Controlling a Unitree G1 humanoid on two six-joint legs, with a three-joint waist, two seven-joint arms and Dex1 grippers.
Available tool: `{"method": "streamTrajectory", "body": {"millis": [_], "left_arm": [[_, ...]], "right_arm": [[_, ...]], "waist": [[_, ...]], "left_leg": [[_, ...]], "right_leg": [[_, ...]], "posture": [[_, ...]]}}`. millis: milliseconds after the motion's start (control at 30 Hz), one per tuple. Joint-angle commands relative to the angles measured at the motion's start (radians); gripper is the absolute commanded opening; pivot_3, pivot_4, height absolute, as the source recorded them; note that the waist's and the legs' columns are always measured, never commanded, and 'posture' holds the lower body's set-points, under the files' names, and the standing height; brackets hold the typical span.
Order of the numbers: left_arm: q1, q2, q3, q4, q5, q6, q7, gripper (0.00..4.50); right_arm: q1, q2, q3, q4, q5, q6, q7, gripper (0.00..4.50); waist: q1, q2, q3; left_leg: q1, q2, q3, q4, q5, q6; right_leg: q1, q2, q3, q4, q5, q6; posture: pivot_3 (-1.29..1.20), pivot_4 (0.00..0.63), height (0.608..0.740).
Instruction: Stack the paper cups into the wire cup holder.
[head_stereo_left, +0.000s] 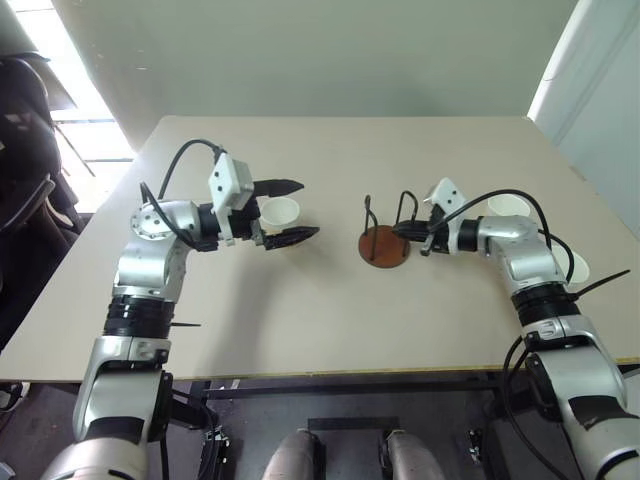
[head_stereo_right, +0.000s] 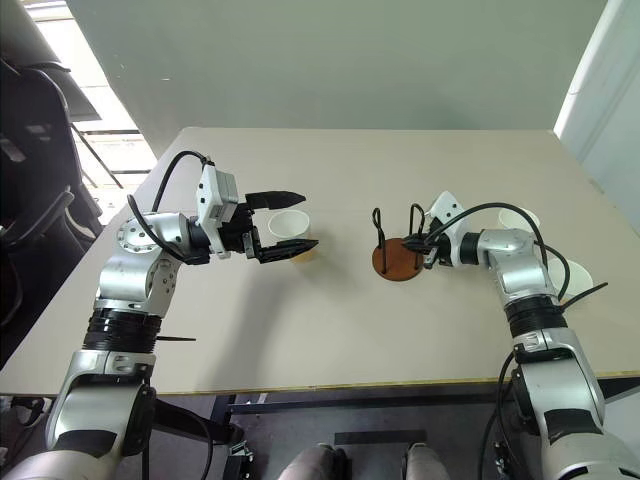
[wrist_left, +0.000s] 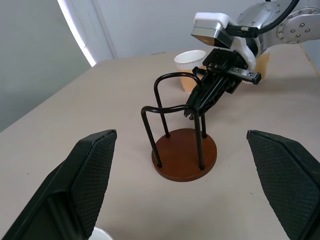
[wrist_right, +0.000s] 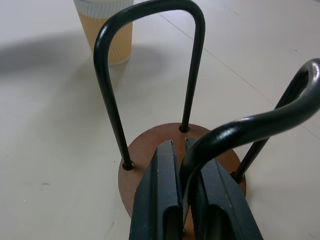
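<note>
Centrally on the pale bench (head_stereo_left: 300, 320) stands the wire cup holder (head_stereo_left: 384, 243), a round reddish-brown disc with thin black wire loops; the right hand (head_stereo_left: 412, 232) is clamped on one loop. Well apart, the left hand (head_stereo_left: 290, 211) gapes wide around a tapered paper cup (head_stereo_left: 280, 211), white-rimmed, not touching it. Two more cups (head_stereo_left: 508, 205) sit behind the right arm.

Reddish-brown disc base (wrist_left: 185, 160) with black wire loops (wrist_left: 172, 107), tan-yellow ribbed paper cup (wrist_right: 107, 32), white rim

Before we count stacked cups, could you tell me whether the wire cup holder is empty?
Empty: the wire cup holder shows a bare brown base between its loops; the right pincer grips one loop.
</note>
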Motion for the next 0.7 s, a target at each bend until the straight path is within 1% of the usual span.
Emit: {"method": "streamTrajectory", "body": {"millis": [33,300,633,700], "left_arm": [[-0.025,0.002,0.013,-0.007,-0.004,-0.014,-0.001,4.5],[-0.028,0.001,0.011,-0.003,-0.003,-0.017,-0.003,4.5],[-0.028,0.001,0.012,-0.004,-0.002,-0.017,0.0,4.5],[-0.028,0.001,0.012,-0.005,-0.002,-0.017,0.001,4.5]], "right_arm": [[0.009,-0.011,-0.001,-0.043,0.01,0.023,0.008,0.03],[0.017,-0.012,-0.003,-0.081,0.028,0.071,0.024,0.03],[0.016,-0.02,0.017,-0.066,0.003,0.054,0.029,0.03],[0.017,-0.025,0.024,-0.06,-0.002,0.05,0.034,0.58]], "waist": [[0.0,0.0,0.0],[0.0,0.0,0.0],[0.0,0.0,0.0],[0.0,0.0,0.0]], "left_leg": [[0.0,0.0,0.0,0.0,0.0,0.0],[0.0,0.0,0.0,0.0,0.0,0.0],[0.0,0.0,0.0,0.0,0.0,0.0],[0.0,0.0,0.0,0.0,0.0,0.0]], "right_leg": [[0.0,0.0,0.0,0.0,0.0,0.0],[0.0,0.0,0.0,0.0,0.0,0.0],[0.0,0.0,0.0,0.0,0.0,0.0],[0.0,0.0,0.0,0.0,0.0,0.0]], "posture": [[0.0,0.15,0.74],[0.0,0.15,0.74],[0.0,0.15,0.74],[0.0,0.15,0.74]]}}
